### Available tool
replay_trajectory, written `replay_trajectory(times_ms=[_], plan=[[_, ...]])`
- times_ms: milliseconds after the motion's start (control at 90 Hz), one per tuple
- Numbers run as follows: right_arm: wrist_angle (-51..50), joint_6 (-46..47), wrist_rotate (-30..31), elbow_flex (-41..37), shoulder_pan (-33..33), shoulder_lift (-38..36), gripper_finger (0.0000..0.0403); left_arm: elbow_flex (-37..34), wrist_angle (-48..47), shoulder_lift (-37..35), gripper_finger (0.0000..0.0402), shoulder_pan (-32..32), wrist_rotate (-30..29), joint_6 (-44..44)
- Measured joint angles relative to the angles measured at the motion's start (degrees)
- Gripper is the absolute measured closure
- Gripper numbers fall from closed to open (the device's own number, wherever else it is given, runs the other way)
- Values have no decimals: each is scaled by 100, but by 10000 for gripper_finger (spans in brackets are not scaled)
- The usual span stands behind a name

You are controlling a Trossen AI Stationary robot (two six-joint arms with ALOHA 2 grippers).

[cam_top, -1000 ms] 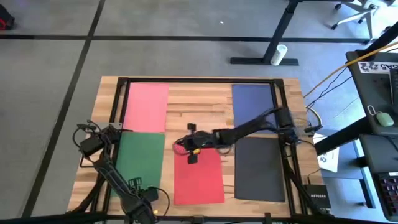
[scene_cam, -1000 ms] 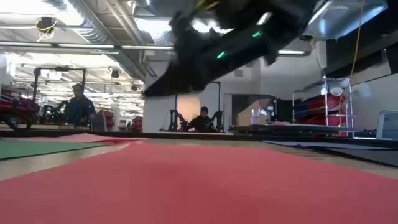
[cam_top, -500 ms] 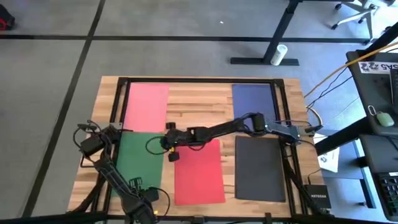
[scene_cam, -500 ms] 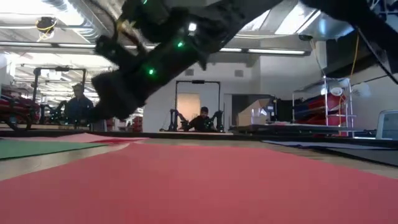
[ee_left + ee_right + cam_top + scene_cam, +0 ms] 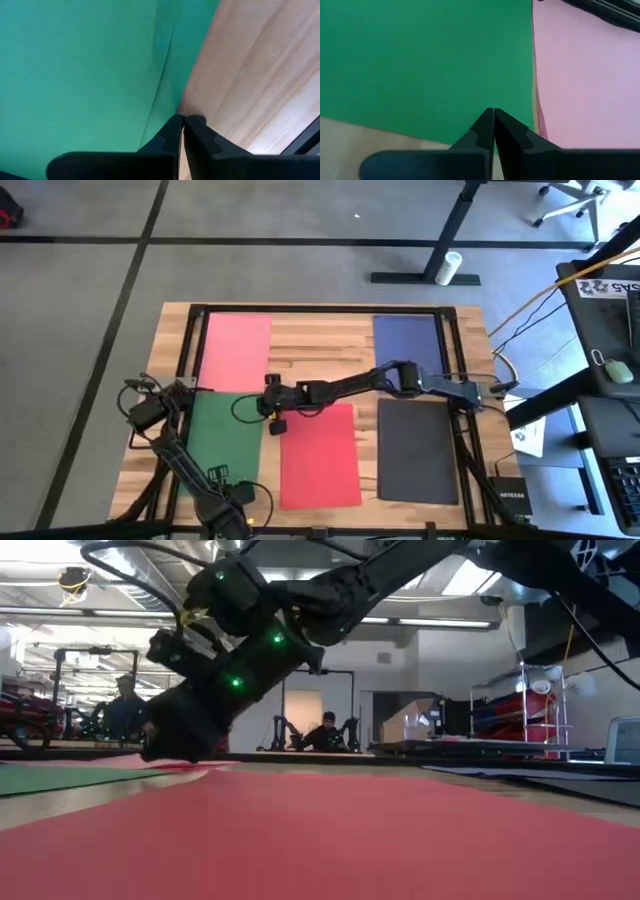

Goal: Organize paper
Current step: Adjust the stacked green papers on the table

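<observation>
Five sheets of paper lie flat on the wooden table: pink (image 5: pixel 236 350) far left, green (image 5: pixel 226 442) near left, red (image 5: pixel 320 456) in the middle, navy blue (image 5: pixel 408 343) far right, dark grey (image 5: pixel 418 450) near right. My right gripper (image 5: pixel 493 111) is shut and reaches across the table; its tips stand low over the green sheet's far right corner (image 5: pixel 522 117), beside the pink sheet (image 5: pixel 585 80). My left gripper (image 5: pixel 183 119) is shut at the green sheet's near edge, near the table's front. My right gripper points its shut fingertips down at the green sheet's far right corner; I cannot tell whether they touch the paper. My left gripper has its shut tips at the green sheet's edge where it meets the wood; I cannot tell whether they touch it.
A black metal frame (image 5: pixel 320 308) runs round the tabletop. A bare strip of wood (image 5: pixel 320 350) lies between the pink and navy sheets. Desks, cables and a router (image 5: pixel 510 500) stand off the table's right side. People sit far behind the table in the low view.
My right gripper has gone from above the red sheet's far edge toward the table's left edge and downward, ending over the green sheet's far right corner. The sheets have kept their places.
</observation>
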Motion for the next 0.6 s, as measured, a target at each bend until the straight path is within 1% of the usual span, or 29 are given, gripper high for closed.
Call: replay_trajectory(times_ms=[122,278,600], plan=[[91,2,-113,11,0,52,403,0,0,0,402,-2,-4,0],[-27,14,-223,184,2,259,403,2,0,0,402,0,-2,-15],[-117,57,-349,235,4,282,403,2,-2,0,402,0,-6,-31]])
